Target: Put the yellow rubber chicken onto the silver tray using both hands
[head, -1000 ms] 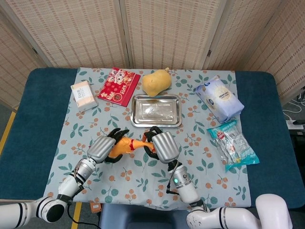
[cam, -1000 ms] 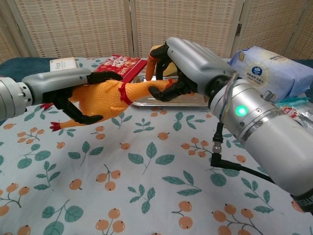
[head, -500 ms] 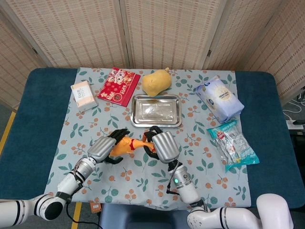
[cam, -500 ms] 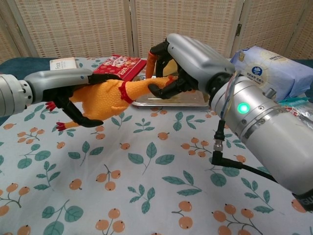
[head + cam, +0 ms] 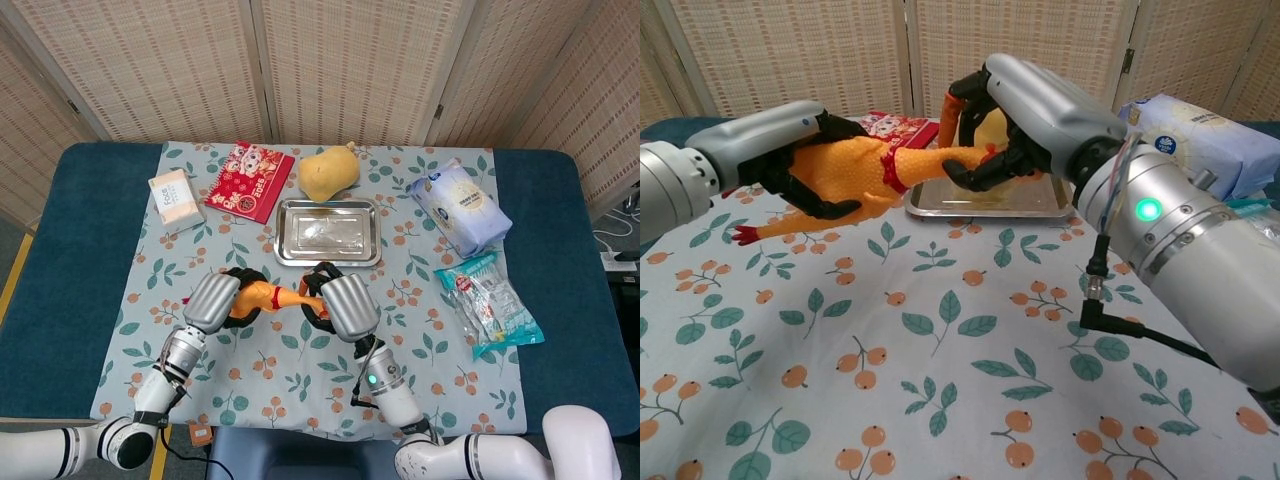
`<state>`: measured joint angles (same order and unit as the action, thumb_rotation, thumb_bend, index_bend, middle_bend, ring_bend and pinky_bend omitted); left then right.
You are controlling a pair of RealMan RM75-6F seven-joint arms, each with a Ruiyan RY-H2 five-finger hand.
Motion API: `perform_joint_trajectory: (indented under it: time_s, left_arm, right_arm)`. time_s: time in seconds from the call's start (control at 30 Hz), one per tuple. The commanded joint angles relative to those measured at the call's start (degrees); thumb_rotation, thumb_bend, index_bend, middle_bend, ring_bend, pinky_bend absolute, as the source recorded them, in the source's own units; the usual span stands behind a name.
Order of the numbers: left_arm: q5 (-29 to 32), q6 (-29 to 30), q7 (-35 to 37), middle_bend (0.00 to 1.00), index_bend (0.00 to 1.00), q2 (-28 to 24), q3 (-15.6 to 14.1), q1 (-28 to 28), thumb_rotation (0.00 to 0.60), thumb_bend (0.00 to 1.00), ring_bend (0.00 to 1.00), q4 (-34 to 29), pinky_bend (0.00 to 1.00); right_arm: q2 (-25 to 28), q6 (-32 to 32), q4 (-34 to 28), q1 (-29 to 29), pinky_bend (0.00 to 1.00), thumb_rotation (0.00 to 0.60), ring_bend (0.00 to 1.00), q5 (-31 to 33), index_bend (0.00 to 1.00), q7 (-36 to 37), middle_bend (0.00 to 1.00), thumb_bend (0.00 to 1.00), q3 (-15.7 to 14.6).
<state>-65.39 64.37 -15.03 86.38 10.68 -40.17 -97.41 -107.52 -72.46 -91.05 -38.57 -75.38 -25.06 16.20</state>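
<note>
The yellow rubber chicken (image 5: 865, 170) with a red collar hangs above the cloth, lifted clear of it, just in front of the silver tray (image 5: 328, 232). My left hand (image 5: 790, 150) wraps around its body, with the red feet sticking out to the left. My right hand (image 5: 1030, 110) grips its neck and head end, the orange beak showing above the fingers. In the head view the chicken (image 5: 262, 299) shows between my left hand (image 5: 212, 300) and my right hand (image 5: 345, 303). The tray (image 5: 990, 203) holds nothing.
Behind the tray lies a yellow plush toy (image 5: 328, 172). A red booklet (image 5: 249, 180) and a tissue box (image 5: 175, 199) sit at the back left. A blue-white wipes pack (image 5: 459, 208) and a snack bag (image 5: 490, 303) lie on the right.
Both hands have raised the chicken higher off the cloth. The left hand has turned more upright.
</note>
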Motion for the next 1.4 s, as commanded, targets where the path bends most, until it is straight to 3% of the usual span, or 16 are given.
perform_joint_trajectory:
  time_s: [0.03,0.23,0.37,0.4,0.5,0.57,0.67,0.77,1.0,1.2,1.4]
  left_arm:
    - [-0.69,0.33,-0.88,0.93,0.93,0.32,-0.26,0.13,0.600,0.72,0.86,0.13,0.89]
    - [-3.17,1.47,-0.65,0.92,0.94,0.78,-0.42,0.44,0.600,0.70,0.84,0.25,0.87]
    - [-3.77,1.45,-0.78,0.81,0.89,0.67,-0.64,0.50,0.600,0.63,0.71,0.18,0.72]
    - [-4.01,1.53,-0.59,0.74,0.82,0.69,-0.61,0.53,0.600,0.60,0.65,0.18,0.67]
    - [-4.68,-0.14,0.51,0.14,0.14,-0.38,-1.43,0.50,0.600,0.45,0.13,-0.23,0.34]
    - [-3.78,-2.70,4.21,0.01,0.00,-1.74,-1.18,0.43,0.600,0.40,0.01,-1.04,0.23]
    - [-3.83,-4.34,8.59,0.00,0.00,-2.85,-0.47,0.44,0.600,0.33,0.00,-1.02,0.06]
    - [-4.28,-5.01,11.10,0.00,0.00,-3.57,-0.02,0.48,0.600,0.30,0.00,-0.93,0.00]
    - [-4.51,-6.64,13.92,0.00,0.00,-4.66,0.02,0.43,0.600,0.29,0.00,-1.98,0.00]
    - [-3.53,-11.25,17.77,0.00,0.00,-8.79,-0.30,0.04,0.600,0.28,0.00,-5.28,0.00]
    - [-3.33,-15.30,26.07,0.00,0.00,-12.36,0.34,0.26,0.600,0.28,0.00,-7.61,0.00]
  right_arm:
    - [0.05,0.01,-0.12,0.01,1.00,0.600,0.85,0.12,0.97,-0.11,0.76,0.42,-0.04]
    - [0.02,0.09,0.01,-0.03,1.00,0.600,0.85,0.38,0.97,-0.22,0.76,0.42,-0.04]
    - [-0.02,0.10,0.09,-0.06,1.00,0.600,0.85,0.47,0.97,-0.15,0.76,0.42,0.02]
    - [-0.05,0.09,0.15,-0.08,1.00,0.600,0.85,0.47,0.97,-0.16,0.76,0.42,0.03]
    - [-0.11,0.12,0.28,-0.11,1.00,0.600,0.85,0.47,0.97,0.00,0.76,0.42,-0.02]
    - [-0.13,0.05,0.48,-0.10,1.00,0.600,0.85,0.50,0.97,-0.34,0.76,0.42,-0.14]
    - [-0.07,-0.03,0.59,-0.07,1.00,0.600,0.85,0.53,0.97,-0.48,0.76,0.42,-0.16]
    - [-0.02,0.11,0.82,-0.06,1.00,0.600,0.85,0.69,0.97,-0.59,0.76,0.42,-0.26]
    - [-0.13,-0.01,1.17,-0.14,1.00,0.600,0.85,0.51,0.97,-0.89,0.76,0.42,-0.39]
    - [-0.21,-0.42,2.16,-0.17,1.00,0.600,0.85,0.52,0.97,-0.96,0.76,0.42,0.04]
    - [-0.21,-1.38,3.99,-0.15,1.00,0.600,0.85,-0.14,0.98,-1.91,0.76,0.42,0.12]
